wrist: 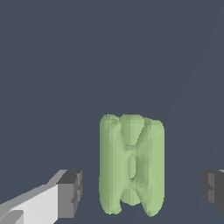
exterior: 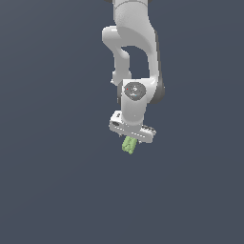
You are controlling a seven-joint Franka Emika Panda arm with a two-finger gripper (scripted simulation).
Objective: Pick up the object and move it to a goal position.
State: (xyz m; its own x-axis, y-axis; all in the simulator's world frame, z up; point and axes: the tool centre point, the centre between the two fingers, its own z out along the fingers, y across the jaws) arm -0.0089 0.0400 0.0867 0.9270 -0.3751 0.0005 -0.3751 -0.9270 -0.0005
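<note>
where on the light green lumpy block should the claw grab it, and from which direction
Grip the light-green lumpy ridged block across its narrow width, on the two long, fairly straight sides. Come from above, as the claw hangs now: its open fingers flank the block with clear gaps on both sides.

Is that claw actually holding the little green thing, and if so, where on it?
No. The green block sits between the open gripper fingers, with a gap on each side.
</note>
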